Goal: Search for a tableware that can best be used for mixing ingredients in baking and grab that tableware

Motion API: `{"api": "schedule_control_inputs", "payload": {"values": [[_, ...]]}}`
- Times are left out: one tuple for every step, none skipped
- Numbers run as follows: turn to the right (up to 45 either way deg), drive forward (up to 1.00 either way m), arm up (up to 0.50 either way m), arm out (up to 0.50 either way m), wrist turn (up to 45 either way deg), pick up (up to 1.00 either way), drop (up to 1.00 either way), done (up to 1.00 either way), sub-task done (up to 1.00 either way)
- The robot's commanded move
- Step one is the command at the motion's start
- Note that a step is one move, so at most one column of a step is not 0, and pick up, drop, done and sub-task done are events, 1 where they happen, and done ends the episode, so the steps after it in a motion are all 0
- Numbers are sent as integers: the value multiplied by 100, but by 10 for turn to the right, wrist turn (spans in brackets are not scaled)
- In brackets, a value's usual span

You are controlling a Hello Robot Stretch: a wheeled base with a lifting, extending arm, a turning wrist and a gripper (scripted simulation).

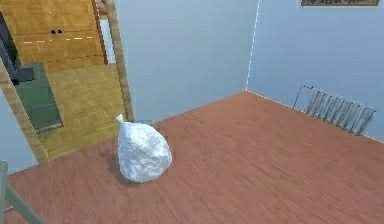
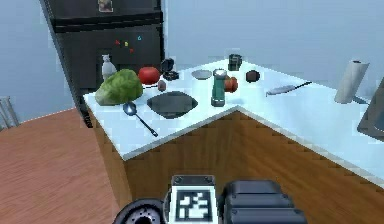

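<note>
Logging arm side view first, nearest edge: white square marker (image 2: 195,205) w/ black marks at the bottom, dark block (image 2: 260,200) just right of it, gripper (image 2: 140,214) dark body just left. Fingers not made out, so cannot tell whether the gripper holds anything.

Beyond: L-shaped counter (image 2: 300,125), pale top, wood fronts. On the left leg, nearest: ladle (image 2: 140,116) lying flat, scoop end just beside the bowl (image 2: 172,103). Bowl is grey, four-cornered, dark inside, upright, approx. mid-width of that leg. This is the task item.

- Left of bowl: green lettuce head (image 2: 118,87).
- Right of bowl: teal bottle (image 2: 218,90), upright. Red apple (image 2: 231,85) is touching or just beside it; cannot tell which.
- Farther back: tomato (image 2: 148,74), white bottle (image 2: 108,67), small dark object (image 2: 168,68), flat grey plate (image 2: 202,74), dark cup (image 2: 235,62), dark round lump (image 2: 253,75).
- Right leg: long grey utensil (image 2: 288,88), knife-like, lying flat; paper towel roll (image 2: 348,80) upright.
- Dark fridge (image 2: 105,35) behind the counter's left end, against a blue wall.

Forward view: white crumpled bag (image 1: 143,152) on wood floor (image 1: 250,170), left of centre. Behind it is a blue wall. Doorway at left leads to a room w/ wooden cabinets (image 1: 60,35) at the far end. Grey slatted rack (image 1: 340,108) leans at the far right wall.
</note>
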Motion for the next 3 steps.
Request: {"api": "schedule_control_inputs", "payload": {"values": [[0, 0, 0, 44, 0, 0, 0, 0, 0], [0, 0, 0, 0, 450, 0, 0, 0, 0], [0, 0, 0, 0, 450, 0, 0, 0, 0]]}}
